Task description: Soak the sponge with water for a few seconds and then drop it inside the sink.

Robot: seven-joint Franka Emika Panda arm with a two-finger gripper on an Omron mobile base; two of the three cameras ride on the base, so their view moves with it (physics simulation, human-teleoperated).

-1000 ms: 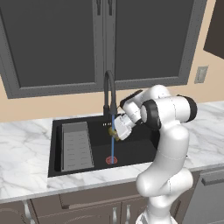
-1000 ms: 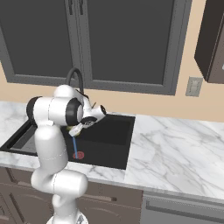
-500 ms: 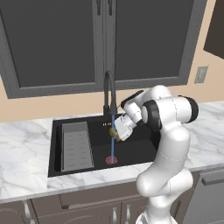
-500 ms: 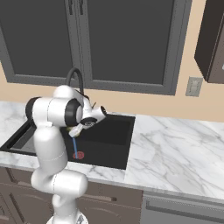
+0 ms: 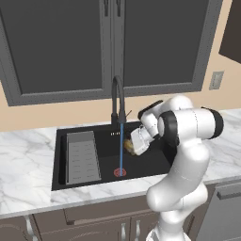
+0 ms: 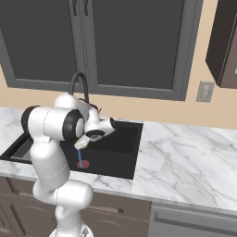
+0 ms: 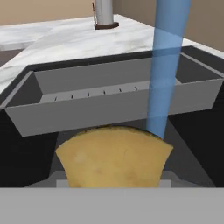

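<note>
1 sponge [image 7: 113, 155] clamped in fingers, touching water [image 7: 165, 70] over sink [image 5: 155, 162].

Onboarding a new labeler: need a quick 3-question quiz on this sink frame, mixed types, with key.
1. True or false: the tool is shut on the sponge.
2. The water lands: A) on the grey rack B) by the red-ringed drain C) on the marble counter
3. In the hand view, on which side of the sponge does the stream pass?

Key: 1 true. 2 B. 3 Its right edge, at the sponge's upper corner; actual contact is hard to judge.
</note>
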